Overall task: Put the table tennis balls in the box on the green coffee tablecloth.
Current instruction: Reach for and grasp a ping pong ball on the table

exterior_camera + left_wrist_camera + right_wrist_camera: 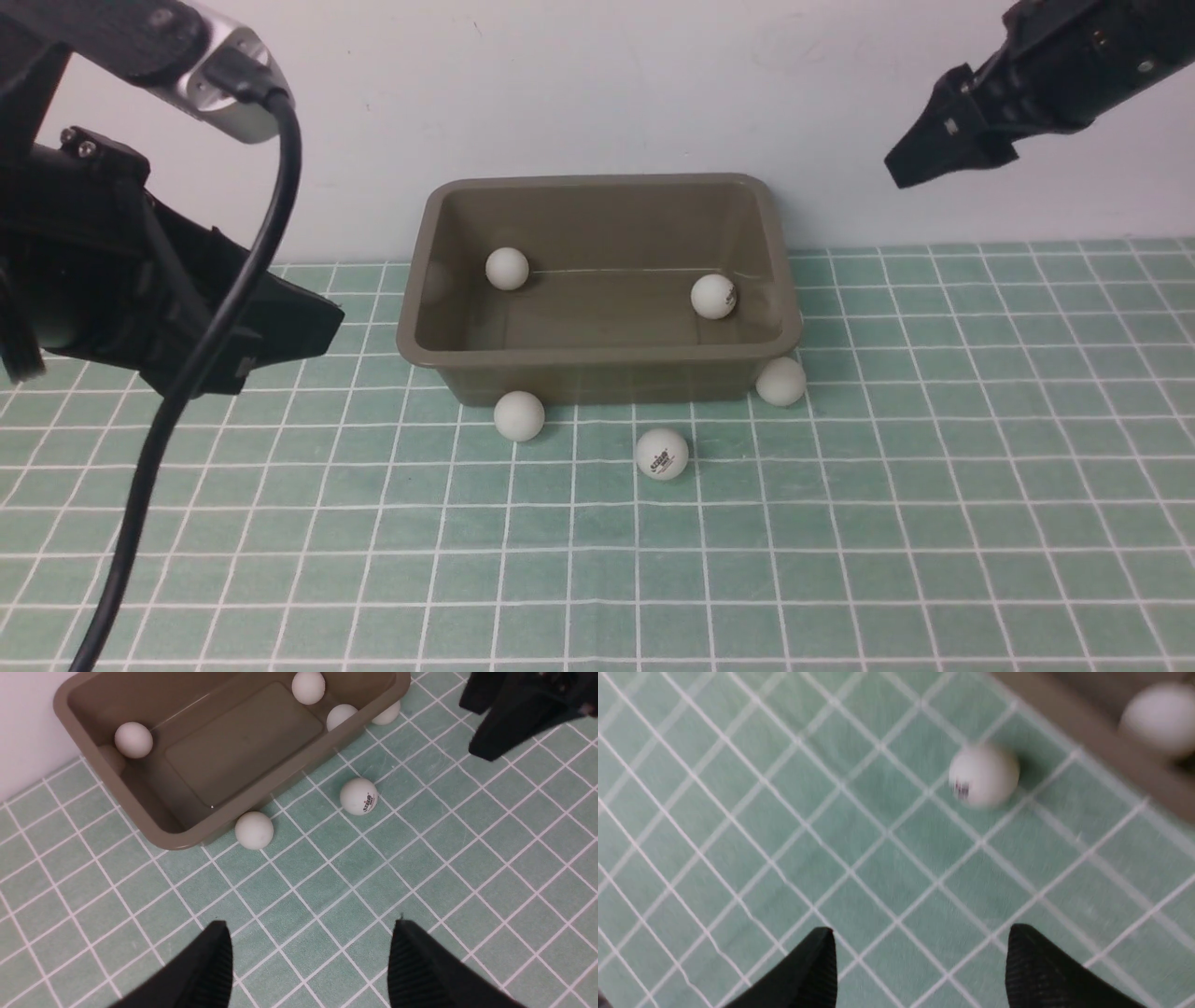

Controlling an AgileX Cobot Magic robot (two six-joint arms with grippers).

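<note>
**Two balls in box, three on cloth; both pincers released**

At the left, the left gripper (310,924) is hanging above the green coffee tablecloth (934,523). Its bulk is running off the front view's edge, and a black cable (271,215) is crossing in front of it. Its wrist view is showing the two fingers standing apart with only cloth between them: released, grasping nothing.

The box (597,366) is sitting at the middle of the cloth, back against the pale wall (597,84). Of the table tennis balls, two are lying inside it: a plain ball (507,268) at the far left and a logo-marked ball (714,296) toward the right. The left wrist view is showing a further white round shape (341,716) behind the near wall, half cut off by the rim. Whether that is a third ball or a reflection cannot be told.

Three are lying on the cloth outside.
- One ball (519,415) is lying just beside the near wall, toward its left.
- A logo-bearing ball (662,454) is lying nearer the camera, apart from the box.
- One ball (781,381) is sitting partly under the rim at the near right corner.

At the right, the right gripper (904,170) is hovering high, well apart from the box, with its arm cut off by the frame. Its wrist view is blurring heavily, yet the fingers are showing parted and empty.
</note>
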